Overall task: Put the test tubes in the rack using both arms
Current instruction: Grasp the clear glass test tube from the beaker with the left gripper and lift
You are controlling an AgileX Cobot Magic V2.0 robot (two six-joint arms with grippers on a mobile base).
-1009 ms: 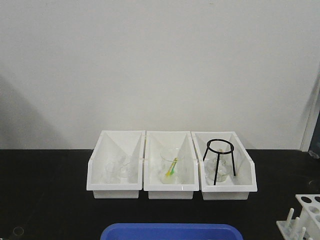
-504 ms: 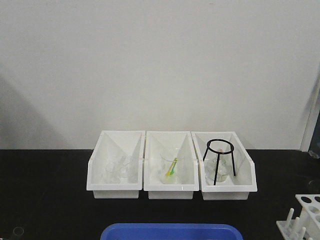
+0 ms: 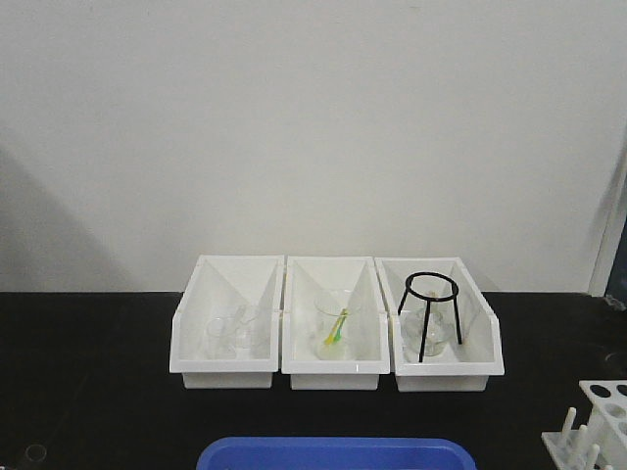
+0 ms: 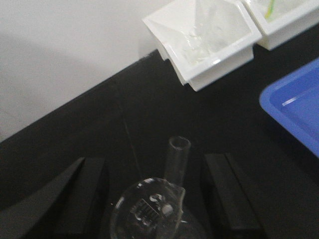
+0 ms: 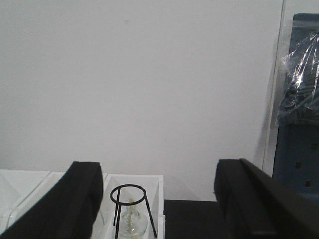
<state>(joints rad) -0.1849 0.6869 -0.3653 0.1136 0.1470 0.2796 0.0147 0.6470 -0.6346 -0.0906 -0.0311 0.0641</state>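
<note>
Low between the fingers of the left gripper [image 4: 155, 167]: a clear beaker [image 4: 149, 211] cut off by the bottom edge, the lower end of a test tube [image 4: 177, 162] hidden at it. To that gripper's right, a blue tray [image 4: 294, 107] cut by the edge. Low between the right gripper [image 5: 158, 172] fingers, tripod [image 5: 128, 206] legs cut short. Only a corner of the rack [image 3: 600, 423] showing.

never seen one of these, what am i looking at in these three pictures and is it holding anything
It is a two-armed robot at a black table. One camera looks ahead from the robot: three white bins of glassware, a blue tray, and the white rack at the right edge. The other two sit on the wrists. The left end effector is open, pointing at a beaker with a test tube standing in it. The right end effector is open and empty, facing the bins.
</note>
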